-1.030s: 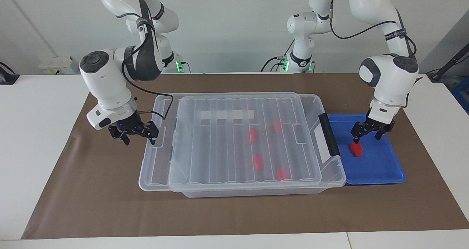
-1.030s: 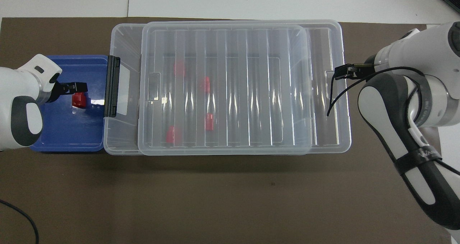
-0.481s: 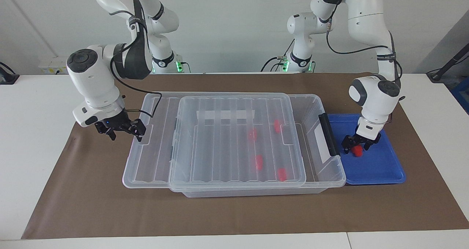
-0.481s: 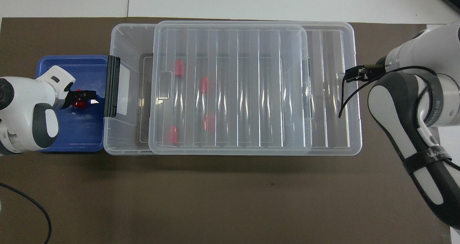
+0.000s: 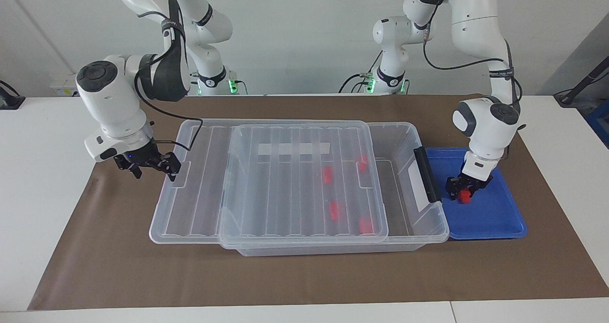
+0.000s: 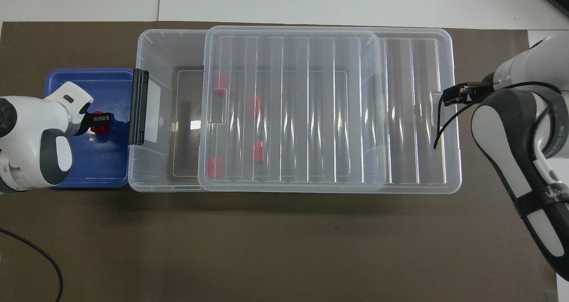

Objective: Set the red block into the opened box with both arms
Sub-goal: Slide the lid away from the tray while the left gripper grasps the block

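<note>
Your table (image 5: pixel 43 171) has the brown mat (image 5: pixel 304 275) over it. The clear box (image 5: pixel 404 137) sits across the middle of the mat, and its ribbed lid (image 5: pixel 200 185) is slid toward the right arm's end. That leaves a strip of the box uncovered at the left arm's end, just inside the black latch (image 5: pixel 427 173). The blue tray (image 5: pixel 495 218) is right up against that latch end of the box. I'd say you're at the grasp step on one side and the hold-the-lid-back step on the other. The right gripper (image 5: pixel 152 163) is at the lid's end tab with its fingers spread wide. One finger looks hooked at the tab, but I can't tell if it's actually pinching anything. The left gripper (image 5: pixel 464 190) is down in the tray, and its fingers are still about half open around the red block (image 5: pixel 464 198), closing. That block looks like it's resting on the tray floor, not lifted yet. The four other red blocks (image 5: pixel 335 210) are already in the box, under the lid. For the next move, I'd lift straight up first so the block clears the tray rim and the latch. Then carry it over to the uncovered strip, lower it in and let go. That gap isn't very generous, so come down near the latch end rather than close to the lid edge. Leave the right arm parked on that tab so the lid doesn't creep back while you're reaching in.
</note>
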